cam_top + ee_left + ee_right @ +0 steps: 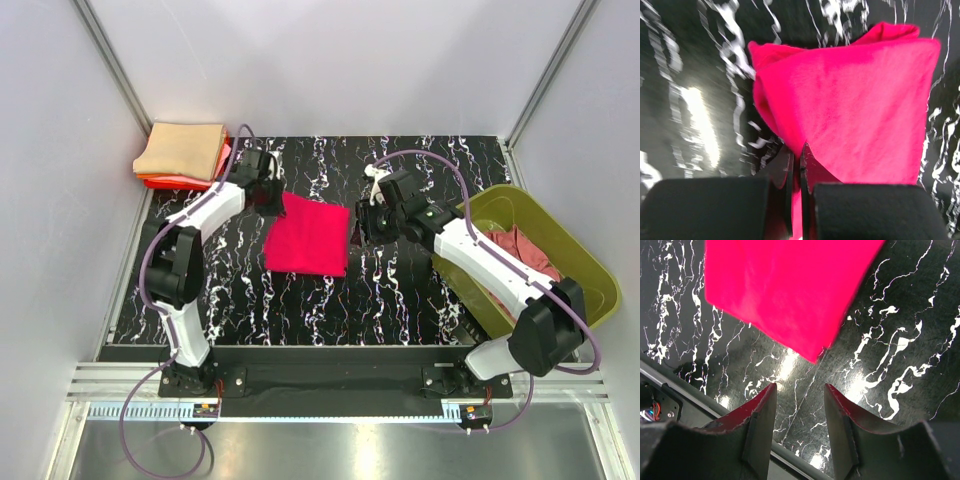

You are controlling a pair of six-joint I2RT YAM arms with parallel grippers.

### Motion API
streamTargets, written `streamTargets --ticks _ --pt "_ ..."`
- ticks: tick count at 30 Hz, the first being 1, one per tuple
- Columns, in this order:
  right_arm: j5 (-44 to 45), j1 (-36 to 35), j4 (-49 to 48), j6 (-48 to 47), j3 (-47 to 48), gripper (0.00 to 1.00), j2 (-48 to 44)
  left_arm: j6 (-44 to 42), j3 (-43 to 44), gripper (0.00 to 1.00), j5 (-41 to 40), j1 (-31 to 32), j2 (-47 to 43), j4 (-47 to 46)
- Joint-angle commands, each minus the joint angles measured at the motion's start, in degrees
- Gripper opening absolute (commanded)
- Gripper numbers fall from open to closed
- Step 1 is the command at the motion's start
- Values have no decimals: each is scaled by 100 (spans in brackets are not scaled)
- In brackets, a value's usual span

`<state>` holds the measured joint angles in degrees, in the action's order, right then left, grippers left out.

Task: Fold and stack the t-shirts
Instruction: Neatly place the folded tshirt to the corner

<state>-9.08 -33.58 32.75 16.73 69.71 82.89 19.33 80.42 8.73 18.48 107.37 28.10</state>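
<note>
A bright crimson-pink t-shirt point(308, 236) lies folded as a rectangle on the black marbled table point(300, 300). My left gripper point(272, 197) is shut on the shirt's far left corner; in the left wrist view the cloth point(850, 110) is pinched between the closed fingers point(790, 170). My right gripper point(358, 228) is open and empty just off the shirt's right edge; the right wrist view shows the shirt's corner point(790, 295) ahead of the gripper point(800, 390). A stack of folded shirts, tan on top point(182, 150) over orange-red point(170, 182), sits at the far left corner.
An olive-green plastic tub point(575, 260) stands at the right and holds a dusty rose shirt point(520, 250). White walls enclose the table on three sides. A metal rail point(320, 385) runs along the near edge by the arm bases.
</note>
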Motion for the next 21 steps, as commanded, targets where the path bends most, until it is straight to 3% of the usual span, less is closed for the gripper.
streamTargets --ticks 1,11,21 --pt "12 27 -50 -3 122 50 -318 -570 448 0 -258 -344 -120 -6" --pt "-49 36 -208 -205 139 50 -361 -1642 1299 0 -231 -1118 -68 468" --pt "-410 27 -568 -416 244 50 -99 -3013 3432 0 -601 -1584 617 978"
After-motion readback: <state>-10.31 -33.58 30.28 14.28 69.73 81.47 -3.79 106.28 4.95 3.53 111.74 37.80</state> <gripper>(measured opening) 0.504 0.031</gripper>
